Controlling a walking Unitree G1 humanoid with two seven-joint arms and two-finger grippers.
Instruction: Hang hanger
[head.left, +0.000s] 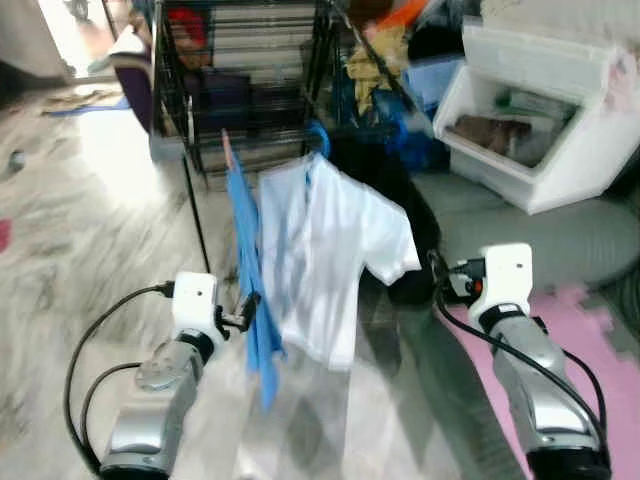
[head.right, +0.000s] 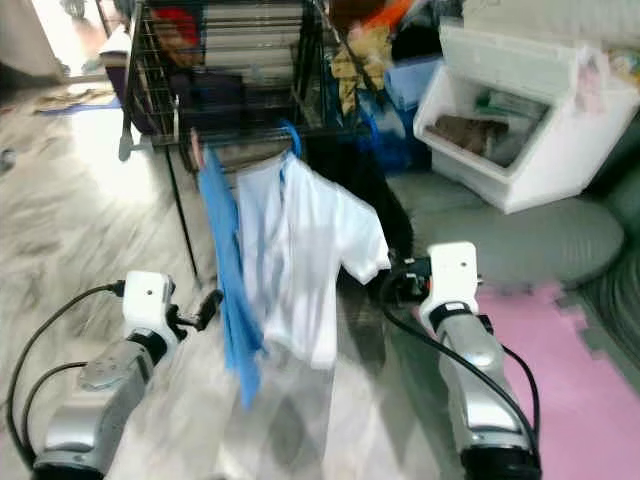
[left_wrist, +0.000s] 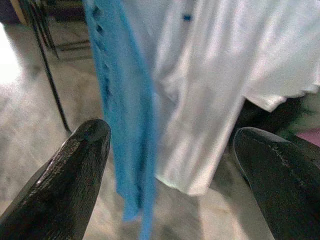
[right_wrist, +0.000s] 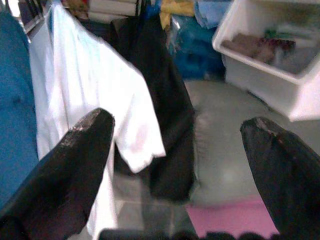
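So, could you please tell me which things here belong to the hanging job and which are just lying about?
Job:
white shirt on blue hanger
blue garment
black rack
left end effector, open

Lying about:
white bin
pink mat
black garment

text: none legible | labels: none | brands: none | numbers: 0 | frames blurred

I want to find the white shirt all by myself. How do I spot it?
Look at the black wire rack ahead. Three garments hang from it; the white shirt is the middle one, on a blue hanger, between a blue cloth and a black garment.
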